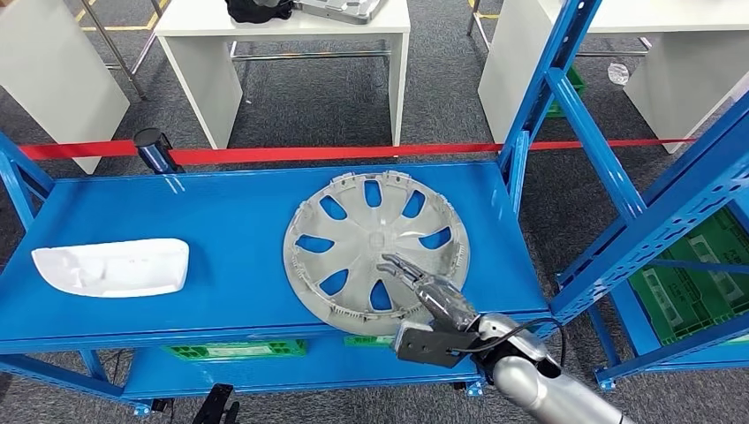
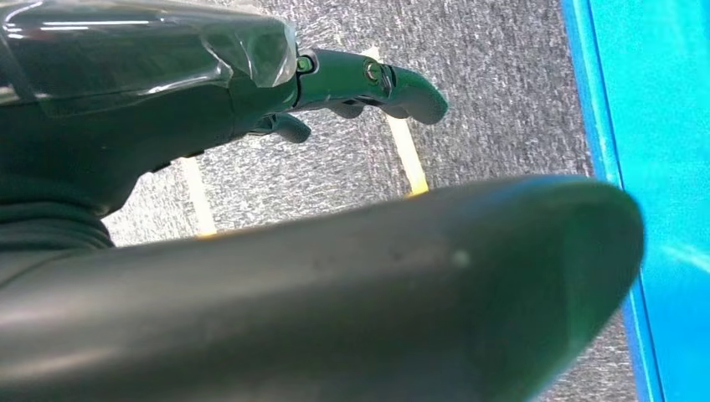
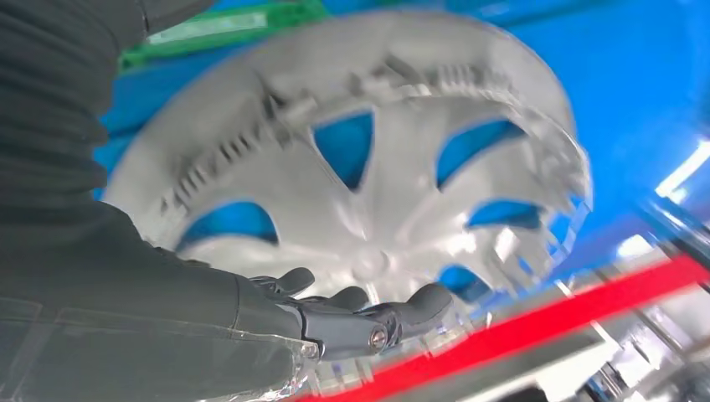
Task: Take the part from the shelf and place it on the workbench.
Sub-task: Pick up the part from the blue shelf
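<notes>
A round grey wheel cover [image 1: 375, 238] lies flat on the right half of the blue shelf deck [image 1: 221, 212], its near rim at the deck's front edge. My right hand [image 1: 433, 296] reaches over the cover's near right part, fingers stretched out above the spokes and holding nothing. In the right wrist view the fingers [image 3: 352, 322] hover just over the wheel cover [image 3: 402, 193], slightly curled. A white moulded part [image 1: 115, 267] lies at the deck's left end. My left hand [image 2: 276, 92] hangs beside the shelf's blue edge [image 2: 603, 126] over grey carpet, holding nothing.
Blue uprights [image 1: 539, 97] and slanted beams [image 1: 654, 221] frame the shelf's right side. Green crates sit below the deck [image 1: 234, 350] and at the lower right [image 1: 689, 291]. A red tape [image 1: 309, 153] runs behind the shelf, with white tables [image 1: 283, 22] beyond it.
</notes>
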